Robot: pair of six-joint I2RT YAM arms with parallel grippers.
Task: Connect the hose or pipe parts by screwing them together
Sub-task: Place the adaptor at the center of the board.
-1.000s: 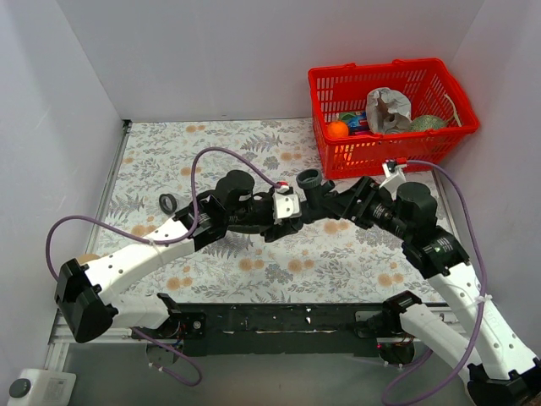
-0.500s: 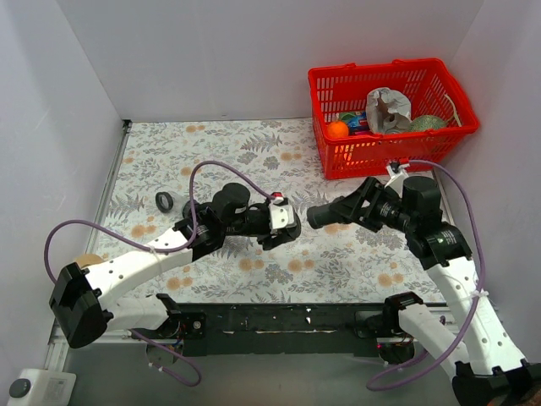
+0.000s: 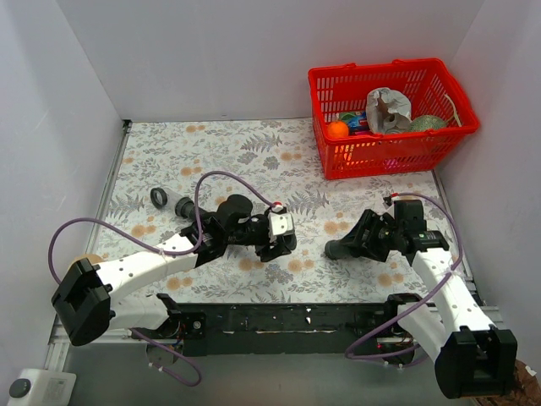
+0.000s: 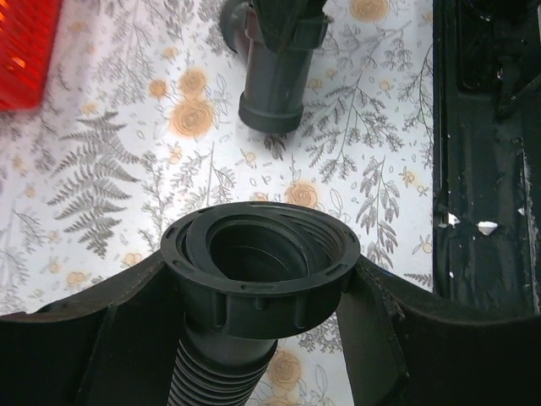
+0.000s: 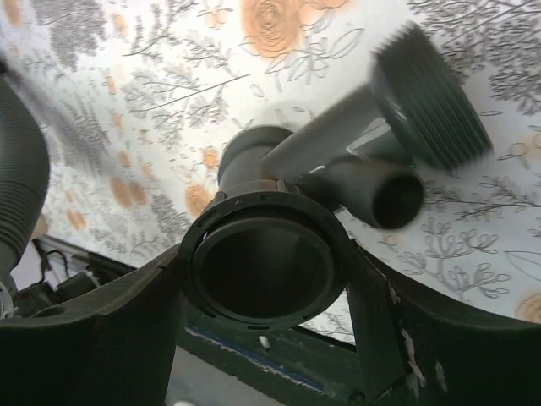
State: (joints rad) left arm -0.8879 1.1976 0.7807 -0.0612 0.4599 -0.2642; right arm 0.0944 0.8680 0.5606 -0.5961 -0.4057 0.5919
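At the near edge we see a black metal mounting rail [image 3: 279, 320] carrying both arm bases. From it the white-shelled left arm reaches rightward to about the middle of the floral-printed cloth [image 3: 254, 152], well above it, while the right arm bends inward, its wrist pointing left.

The left gripper [image 3: 279, 244] pinches the long black ribbed flexible hose [image 4: 258, 306] by its smooth collar. In the left wrist view the collar is a round moulded ring with small lugs on its rim and thread ridges inside its mouth. A black finger [image 4: 93, 342] presses on each side, and the corrugated body drops below, cut off by the frame. Most of the hose is hidden under the left arm. Its other end [image 3: 162, 198] lies on the cloth, far left.

The right gripper [image 3: 357, 244] is clamped on the short dark grey plastic T-shaped fitting [image 5: 325, 139], its fingers squeezing a round ringed opening. Beyond that ring we make out a smooth tube ending in a coarse threaded cap [image 5: 433, 91] and a short side branch [image 5: 382, 196], both blurred. Whether the fitting touches the cloth we cannot tell. Hose collar and fitting are well apart, their mouths facing each other.

In the far right corner stands a red plastic lattice basket [image 3: 385, 156] holding mixed items.
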